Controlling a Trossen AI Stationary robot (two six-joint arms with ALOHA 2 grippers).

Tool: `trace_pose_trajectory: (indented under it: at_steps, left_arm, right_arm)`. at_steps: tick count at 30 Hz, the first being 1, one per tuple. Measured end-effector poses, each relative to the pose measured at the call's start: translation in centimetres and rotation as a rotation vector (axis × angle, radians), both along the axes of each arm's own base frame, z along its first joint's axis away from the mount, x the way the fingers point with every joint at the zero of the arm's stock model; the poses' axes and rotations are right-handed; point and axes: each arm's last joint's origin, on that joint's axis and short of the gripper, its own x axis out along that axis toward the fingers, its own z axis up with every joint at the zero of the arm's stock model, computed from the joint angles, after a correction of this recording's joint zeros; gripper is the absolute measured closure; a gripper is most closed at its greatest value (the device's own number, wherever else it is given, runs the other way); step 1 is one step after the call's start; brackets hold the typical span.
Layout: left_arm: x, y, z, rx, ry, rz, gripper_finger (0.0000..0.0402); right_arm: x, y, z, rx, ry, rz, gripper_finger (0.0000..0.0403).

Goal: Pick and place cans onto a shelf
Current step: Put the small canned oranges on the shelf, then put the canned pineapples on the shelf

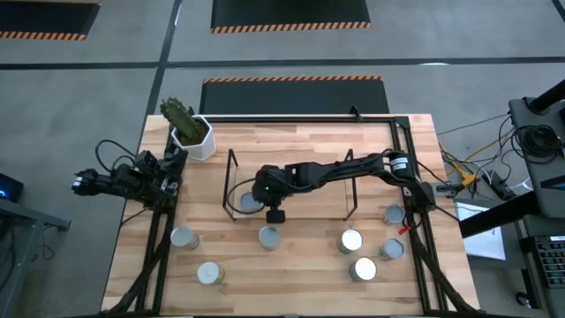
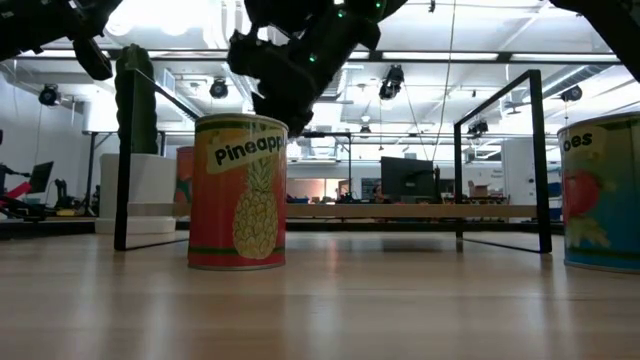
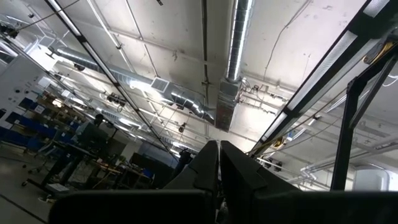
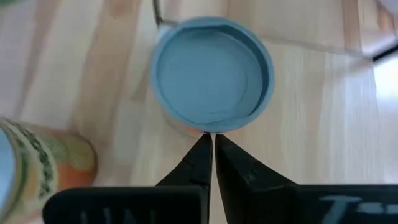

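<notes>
The shelf [image 1: 309,205] is a low wood board with black wire ends in the table's middle; it also shows in the low view [image 2: 400,211]. One can [image 1: 248,204] stands upright at its left end, its round top plain in the right wrist view [image 4: 211,74]. My right gripper [image 4: 211,144] is shut just above this can's near rim and reaches in from the right [image 1: 262,189]. Several more cans stand on the table, among them a pineapple can [image 2: 238,192] near the front [image 1: 269,236]. My left gripper [image 3: 219,155] is shut, parked at the table's left edge [image 1: 168,172], pointing up. My right gripper's shut fingertips [image 4: 205,142] point down at the near edge of the can's top rim [image 4: 208,129]. I cannot tell whether they touch it. The can stands upright on its base.
A white pot with a cactus [image 1: 190,132] stands at the far left corner. Cans stand at the front left [image 1: 183,237] [image 1: 208,273] and front right [image 1: 351,239] [image 1: 363,268] [image 1: 391,250] [image 1: 393,214]. One can [image 2: 600,190] is at the low view's right.
</notes>
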Motion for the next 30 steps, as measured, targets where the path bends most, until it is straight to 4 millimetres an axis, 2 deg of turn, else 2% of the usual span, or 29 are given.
trace_pose_trajectory:
  at_steps: [6,11,15,21,30]
  left_arm:
    - [0.0,0.0,0.0,0.000,0.000,0.000,0.0402]
    - [0.0,0.0,0.0,0.000,0.000,0.000,0.0402]
    - [0.0,0.0,0.0,0.000,0.000,0.000,0.0402]
    - [0.1,0.0,-0.1,-0.004,0.005,-0.006,0.0402]
    - [0.1,0.0,-0.1,-0.013,-0.001,-0.021,0.0402]
  right_arm:
    - [0.0,0.0,0.8,0.001,0.014,0.004,0.0394]
    - [-0.3,0.7,3.2,-0.002,0.032,0.016,0.0394]
    - [-0.7,2.8,5.2,-0.003,0.026,0.062,0.0394]
    - [-2.2,6.6,7.1,-0.052,-0.014,0.124,0.0394]
    - [-4.5,11.1,6.4,-0.107,-0.130,0.141,0.0394]
